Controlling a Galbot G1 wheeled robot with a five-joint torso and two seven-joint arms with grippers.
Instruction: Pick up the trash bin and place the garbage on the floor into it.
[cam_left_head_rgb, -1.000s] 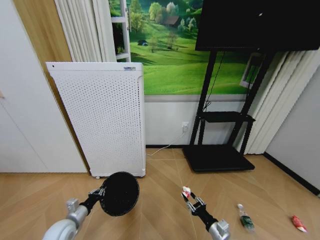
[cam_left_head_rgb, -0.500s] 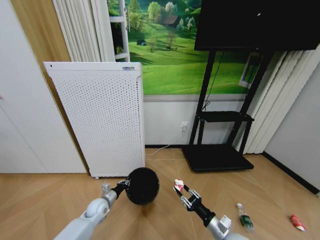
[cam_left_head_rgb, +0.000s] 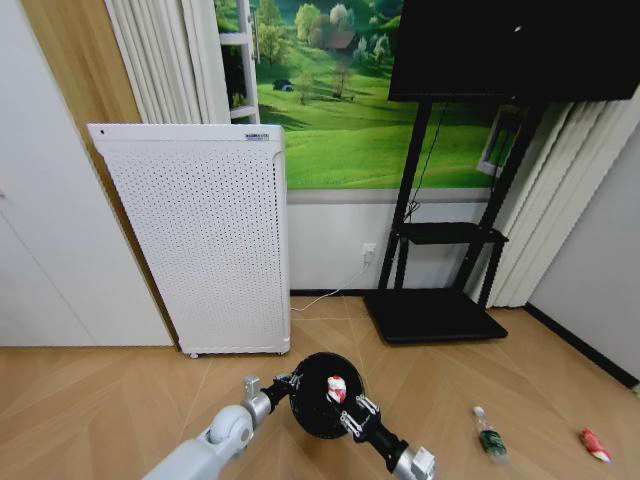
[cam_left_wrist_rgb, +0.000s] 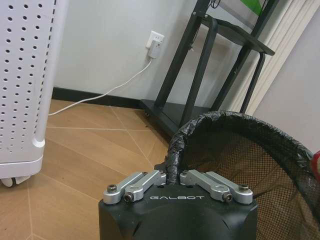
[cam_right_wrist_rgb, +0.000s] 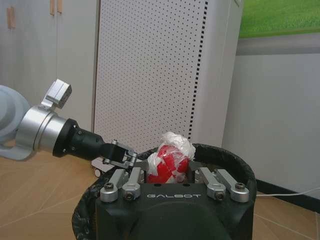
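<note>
Red-and-white scrap (cam_left_head_rgb: 336, 388) — pinched in right claw (cam_left_head_rgb: 343, 400) — over trash bin (cam_left_head_rgb: 318, 415).

Lighting the room brightly and evenly from overhead, leaving no hard shadows on the wooden floor (cam_left_head_rgb: 90, 400). Laying only a soft, thin shadow under the white perforated panel (cam_left_head_rgb: 200, 240). Losing all detail in the black screen (cam_left_head_rgb: 500, 45). Bending straight lines near the head view's edges, tilting the curtains (cam_left_head_rgb: 160, 60) inward. Keeping the trash bin (cam_left_wrist_rgb: 240, 150) mesh crisp in the left wrist view, with pale glints along its wrapped rim. Holding the red-and-white scrap (cam_right_wrist_rgb: 169, 156) sharp in the right wrist view, softening the wall behind slightly.
</note>
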